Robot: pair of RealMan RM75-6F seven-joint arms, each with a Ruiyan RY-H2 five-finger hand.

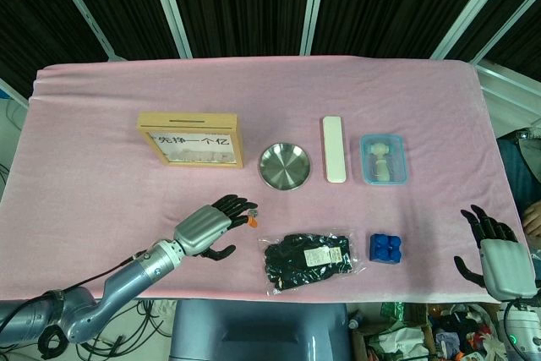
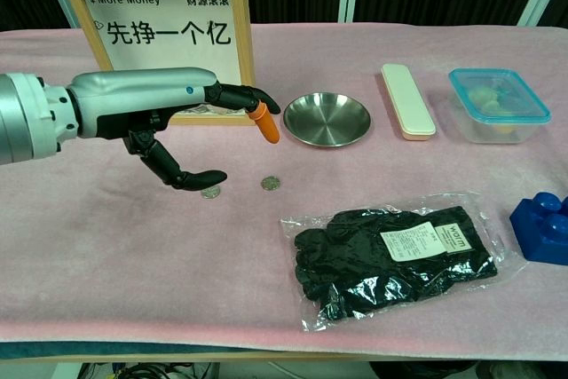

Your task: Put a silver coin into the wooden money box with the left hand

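The wooden money box (image 1: 190, 139) (image 2: 164, 33) stands upright at the back left, its slot on top. Two silver coins lie on the pink cloth in the chest view: one (image 2: 271, 183) in the open, the other (image 2: 210, 192) just under the thumb tip of my left hand (image 2: 169, 117) (image 1: 211, 227). That hand hovers in front of the box with its fingers spread and holds nothing; one fingertip wears an orange cap. I can make out only one of the coins in the head view. My right hand (image 1: 499, 255) is open at the table's front right edge.
A steel dish (image 1: 284, 166) (image 2: 327, 119), a white case (image 1: 335, 149) (image 2: 407, 100) and a lidded plastic container (image 1: 384, 158) (image 2: 495, 104) line up right of the box. A bag of black gloves (image 1: 313, 261) (image 2: 395, 255) and a blue brick (image 1: 385, 248) (image 2: 543, 228) lie near the front.
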